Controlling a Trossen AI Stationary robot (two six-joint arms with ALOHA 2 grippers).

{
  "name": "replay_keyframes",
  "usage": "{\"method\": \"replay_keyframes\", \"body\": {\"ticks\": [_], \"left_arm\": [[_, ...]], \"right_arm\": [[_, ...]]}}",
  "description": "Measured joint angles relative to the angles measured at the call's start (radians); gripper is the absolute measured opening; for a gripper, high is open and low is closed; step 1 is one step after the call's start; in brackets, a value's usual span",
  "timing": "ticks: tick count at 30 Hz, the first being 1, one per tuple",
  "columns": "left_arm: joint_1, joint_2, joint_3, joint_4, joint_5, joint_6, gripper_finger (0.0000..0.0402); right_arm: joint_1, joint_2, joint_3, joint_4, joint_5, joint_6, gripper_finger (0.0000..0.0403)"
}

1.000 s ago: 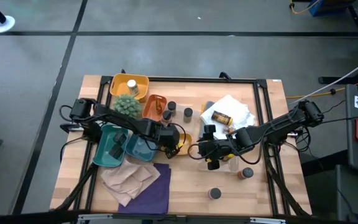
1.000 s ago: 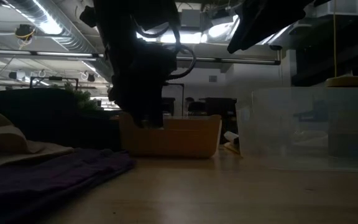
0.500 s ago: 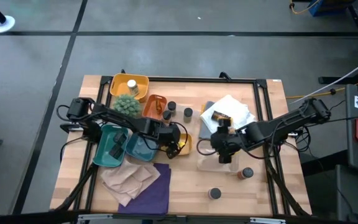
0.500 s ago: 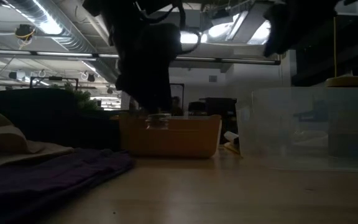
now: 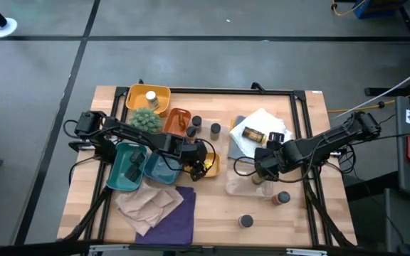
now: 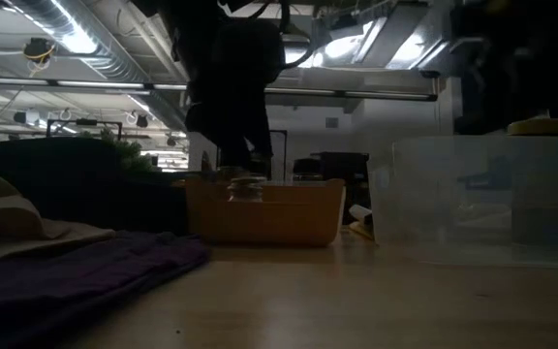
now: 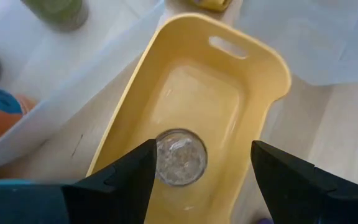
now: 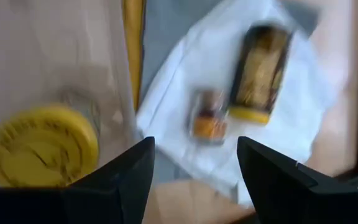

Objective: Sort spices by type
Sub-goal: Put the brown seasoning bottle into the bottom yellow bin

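Note:
My left gripper hangs open above a small yellow tray in mid-table. A clear spice jar stands upright on the tray's floor, between and below the fingers and apart from them. My right gripper is open and points down over the edge of a clear container that holds a yellow-lidded jar. Just beyond it, a larger jar lies on its side on a white cloth, next to a small jar.
Dark-lidded jars stand in another clear container at mid-table, and two more loose near the front right. At the left are an orange tray, a yellow tray, a spiky plant and teal and blue trays. Tan and purple cloths lie front left.
My left gripper has risen out of the small yellow tray, leaving the clear jar standing in it. My right gripper has swung toward the table's right edge, from beside the yellow tray to the clear container, and has tipped to point more steeply down.

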Motion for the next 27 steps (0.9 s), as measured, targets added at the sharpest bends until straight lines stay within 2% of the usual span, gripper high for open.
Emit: {"method": "replay_keyframes", "body": {"ticks": [7,11,14,21,27], "left_arm": [[0.0,-0.003,0.0,0.007,0.0,0.003,0.0244],[0.0,-0.003,0.0,0.007,0.0,0.019,0.0244],[0.0,-0.003,0.0,0.007,0.0,0.019,0.0244],[0.0,-0.003,0.0,0.007,0.0,0.019,0.0244],[0.0,-0.002,0.0,0.007,0.0,0.049,0.0244]], "right_arm": [[-0.106,-0.001,-0.125,0.0,-0.064,-0.011,0.023],[-0.2,-0.001,-0.177,0.028,-0.072,-0.066,0.023],[-0.27,-0.001,-0.205,0.088,-0.125,-0.131,0.023],[-0.401,-0.001,-0.212,0.157,-0.278,-0.255,0.023],[-0.484,-0.001,-0.212,0.207,-0.304,-0.257,0.023]]}}
